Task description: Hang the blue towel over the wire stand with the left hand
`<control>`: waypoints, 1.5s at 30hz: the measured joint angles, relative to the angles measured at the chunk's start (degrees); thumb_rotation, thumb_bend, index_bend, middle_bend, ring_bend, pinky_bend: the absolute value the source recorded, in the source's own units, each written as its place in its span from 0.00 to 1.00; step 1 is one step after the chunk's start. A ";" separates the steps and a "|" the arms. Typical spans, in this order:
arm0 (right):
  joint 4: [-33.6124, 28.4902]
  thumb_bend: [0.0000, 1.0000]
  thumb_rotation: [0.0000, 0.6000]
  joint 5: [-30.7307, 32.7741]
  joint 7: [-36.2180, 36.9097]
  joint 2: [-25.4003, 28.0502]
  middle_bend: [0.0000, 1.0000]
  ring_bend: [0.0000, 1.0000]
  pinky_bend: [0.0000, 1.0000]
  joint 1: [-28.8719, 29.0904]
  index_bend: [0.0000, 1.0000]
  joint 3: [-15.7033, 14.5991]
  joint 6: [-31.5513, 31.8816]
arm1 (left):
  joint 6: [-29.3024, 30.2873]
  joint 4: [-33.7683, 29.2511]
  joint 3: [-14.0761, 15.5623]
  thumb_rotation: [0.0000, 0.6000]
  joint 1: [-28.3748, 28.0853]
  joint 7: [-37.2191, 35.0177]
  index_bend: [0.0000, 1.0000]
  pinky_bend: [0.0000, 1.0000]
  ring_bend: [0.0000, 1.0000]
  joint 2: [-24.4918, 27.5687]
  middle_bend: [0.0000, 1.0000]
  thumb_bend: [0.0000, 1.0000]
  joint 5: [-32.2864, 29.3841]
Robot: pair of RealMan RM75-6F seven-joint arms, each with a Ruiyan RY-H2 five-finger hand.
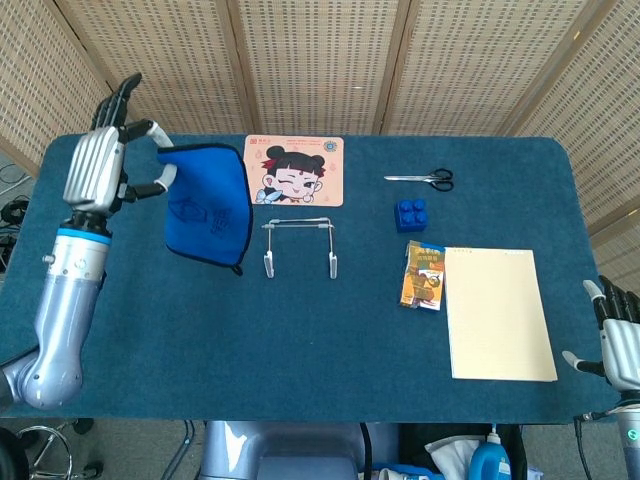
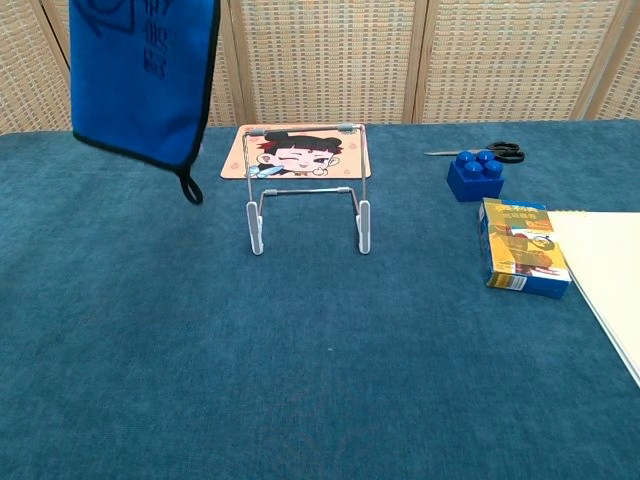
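Your left hand (image 1: 98, 170): pinches one blue towel (image 1: 207, 205), hanging in the air left of one wire stand (image 1: 299, 244) (towel clear of table). Your right hand (image 1: 622, 345): near right, fingers apart, holding nothing. Also one scissors (image 1: 424, 179), one blue block (image 1: 411, 214), one box (image 1: 424, 275), one notepad (image 1: 498, 312).

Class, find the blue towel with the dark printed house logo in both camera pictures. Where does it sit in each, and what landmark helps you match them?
Head view: the blue towel hangs upper left, pinched by the left hand, left of the wire stand.
Chest view: the blue towel fills the top-left corner, hanging clear of the table; the hand is out of frame.
Shared landmark: the cartoon-face mat behind the wire stand.
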 measured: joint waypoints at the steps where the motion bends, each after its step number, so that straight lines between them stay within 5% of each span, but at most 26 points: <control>1: 0.15 0.00 1.00 0.40 0.28 0.07 0.00 0.00 0.00 0.02 0.00 0.20 -0.08 | -0.45 1.48 -0.64 1.00 -1.07 -0.10 0.78 0.00 0.00 0.00 0.00 0.41 -0.76; 8: 0.92 0.00 1.00 1.89 1.62 0.53 0.00 0.00 0.00 0.13 0.00 1.04 -0.80 | -1.49 11.29 -2.13 1.00 -8.83 0.70 0.78 0.00 0.00 -3.30 0.00 0.41 -2.31; 19: 1.70 0.00 1.00 2.61 2.43 0.56 0.00 0.00 0.00 0.36 0.00 1.23 -1.82 | -1.40 23.08 -0.72 1.00 -18.04 -3.92 0.78 0.00 0.00 -16.68 0.00 0.41 1.12; 45: 2.16 0.00 1.00 2.19 2.29 0.36 0.00 0.00 0.00 0.05 0.00 1.30 -0.74 | -2.82 44.52 0.67 1.00 -24.10 -8.12 0.76 0.00 0.00 -29.70 0.00 0.41 1.85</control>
